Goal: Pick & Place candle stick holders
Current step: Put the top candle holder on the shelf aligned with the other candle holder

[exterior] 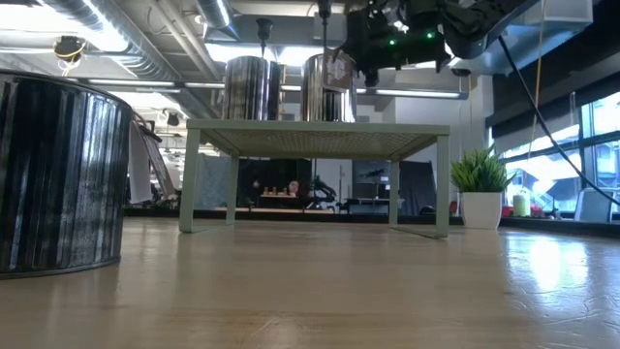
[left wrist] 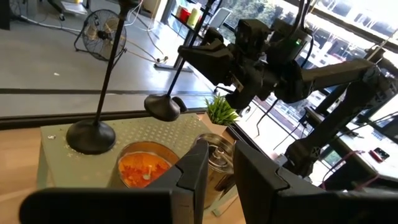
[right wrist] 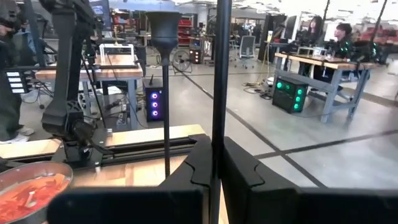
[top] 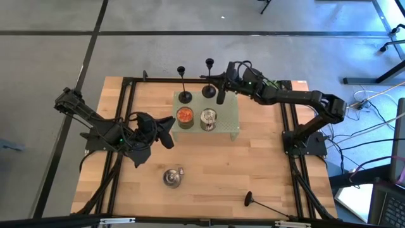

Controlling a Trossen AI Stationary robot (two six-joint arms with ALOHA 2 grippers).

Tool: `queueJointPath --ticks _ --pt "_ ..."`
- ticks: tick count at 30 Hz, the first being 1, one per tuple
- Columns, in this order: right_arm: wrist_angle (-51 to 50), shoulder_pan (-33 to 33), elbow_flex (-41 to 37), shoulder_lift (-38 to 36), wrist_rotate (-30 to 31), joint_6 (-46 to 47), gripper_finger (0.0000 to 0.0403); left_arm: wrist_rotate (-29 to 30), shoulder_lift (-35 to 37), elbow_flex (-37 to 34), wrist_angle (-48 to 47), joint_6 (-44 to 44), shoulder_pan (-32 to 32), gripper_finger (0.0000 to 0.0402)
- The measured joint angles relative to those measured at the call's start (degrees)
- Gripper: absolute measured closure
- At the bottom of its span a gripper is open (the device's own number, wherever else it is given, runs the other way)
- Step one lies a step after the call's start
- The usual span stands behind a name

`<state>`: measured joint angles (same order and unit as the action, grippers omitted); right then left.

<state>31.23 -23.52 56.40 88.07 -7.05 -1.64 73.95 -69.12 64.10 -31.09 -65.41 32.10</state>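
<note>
A pale green rack [top: 231, 123] stands mid-table with an orange can [top: 184, 116] and a silver can [top: 208, 118] on it. One black candle stick holder [top: 184, 96] stands upright by its round base on the rack's far left. My right gripper [top: 218, 80] is shut on a second holder [left wrist: 163, 107] at the rack's far edge. A third holder [top: 249, 200] lies on its side on the table, near right. My left gripper [top: 169, 123] hovers left of the rack, open, nothing between its fingers [left wrist: 193, 171]. My right gripper pinches the second holder's thin stem [right wrist: 219, 118] between its two fingers, about halfway up. The fingers come level from the table's far right and lie across the stem. The holder is upright, its base [left wrist: 163, 107] at the rack's far edge; whether it still touches, I cannot tell.
Another silver can [top: 172, 177] stands on the bare wood near the front; it fills the low view's left [exterior: 58, 174]. Black frame rails [top: 126, 114] run along the table's sides. Open wood lies right of the rack.
</note>
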Motion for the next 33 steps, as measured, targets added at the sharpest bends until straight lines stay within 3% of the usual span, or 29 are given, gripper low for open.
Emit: queueJointPath --ticks 6,11,33 --pt "-0.25 2.45 -1.05 0.07 4.66 0.78 0.0389 -0.41 0.00 0.00 0.04 -1.42 -0.71 0.0332" --pt "3.57 2.68 -2.68 0.11 5.15 1.24 0.0389 -1.72 0.00 0.00 0.26 -1.40 -1.70 0.0332" --pt "7.79 1.75 -3.93 2.23 2.49 1.00 0.0389 -5.07 0.00 0.00 0.22 0.15 -4.24 0.0332"
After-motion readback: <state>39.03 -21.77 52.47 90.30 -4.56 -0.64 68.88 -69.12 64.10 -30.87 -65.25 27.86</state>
